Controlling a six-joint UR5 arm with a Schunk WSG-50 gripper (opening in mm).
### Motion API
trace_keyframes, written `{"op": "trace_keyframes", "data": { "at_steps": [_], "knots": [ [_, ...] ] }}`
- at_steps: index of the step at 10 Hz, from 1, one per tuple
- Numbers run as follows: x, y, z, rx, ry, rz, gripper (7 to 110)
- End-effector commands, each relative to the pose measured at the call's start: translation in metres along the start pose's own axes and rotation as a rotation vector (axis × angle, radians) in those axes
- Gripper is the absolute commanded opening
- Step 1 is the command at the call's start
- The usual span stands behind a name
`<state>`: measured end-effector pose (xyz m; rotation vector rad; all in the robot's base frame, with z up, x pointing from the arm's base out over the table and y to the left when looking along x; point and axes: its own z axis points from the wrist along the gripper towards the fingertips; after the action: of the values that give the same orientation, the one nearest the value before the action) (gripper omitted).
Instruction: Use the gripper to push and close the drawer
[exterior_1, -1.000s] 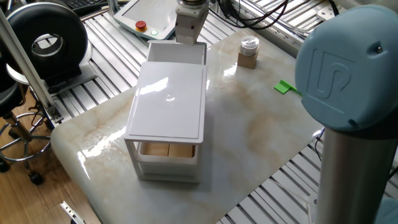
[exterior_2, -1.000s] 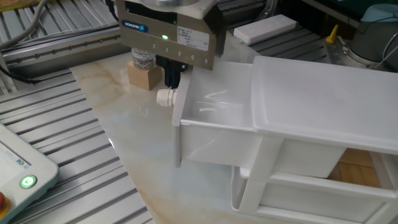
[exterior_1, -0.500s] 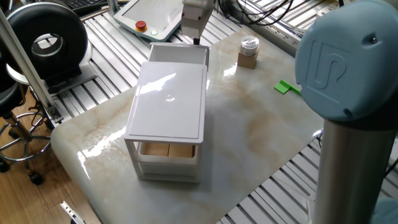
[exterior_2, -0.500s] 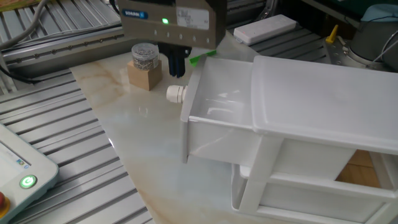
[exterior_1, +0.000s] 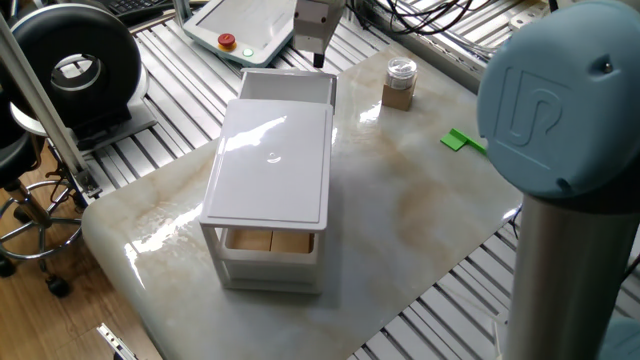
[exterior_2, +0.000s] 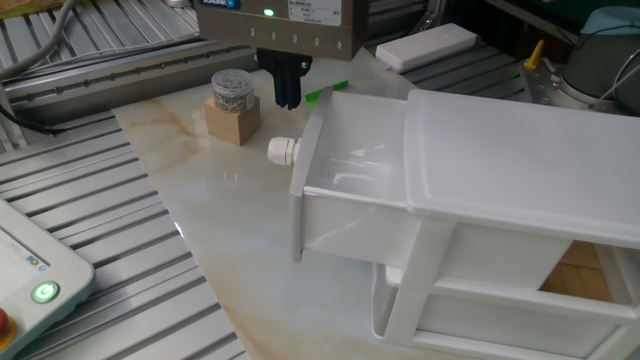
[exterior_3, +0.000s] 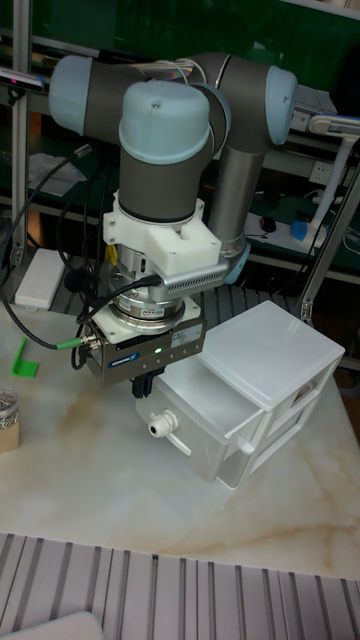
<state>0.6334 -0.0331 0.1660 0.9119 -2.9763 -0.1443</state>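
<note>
Tall fixed view: closed tool (exterior_3: 143, 383) hovers above half-open drawer's (exterior_3: 205, 426) knobbed front.

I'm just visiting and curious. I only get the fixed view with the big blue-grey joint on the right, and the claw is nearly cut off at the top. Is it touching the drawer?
Observer: It seems not. In the other fixed view the claw hangs just outside the drawer front, with a gap showing between them.
Visitor: Is the claw open?
Observer: No, its two dark fingers look pressed together.
Visitor: Does the drawer have a handle?
Observer: Yes, a small round white knob sticks out of its front, lower than the claw's tips.
</note>
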Motion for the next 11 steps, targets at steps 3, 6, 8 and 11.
{"op": "trace_keyframes", "data": {
  "at_steps": [3, 6, 8, 11],
  "knots": [
    [-0.009, 0.015, 0.005, -0.014, -0.013, 0.002, 7],
    [-0.014, 0.025, 0.01, -0.016, -0.02, 0.022, 7],
    [-0.015, 0.029, 0.009, -0.025, -0.026, 0.027, 7],
    [-0.015, 0.034, 0.008, -0.031, -0.028, 0.033, 7]
  ]
}}
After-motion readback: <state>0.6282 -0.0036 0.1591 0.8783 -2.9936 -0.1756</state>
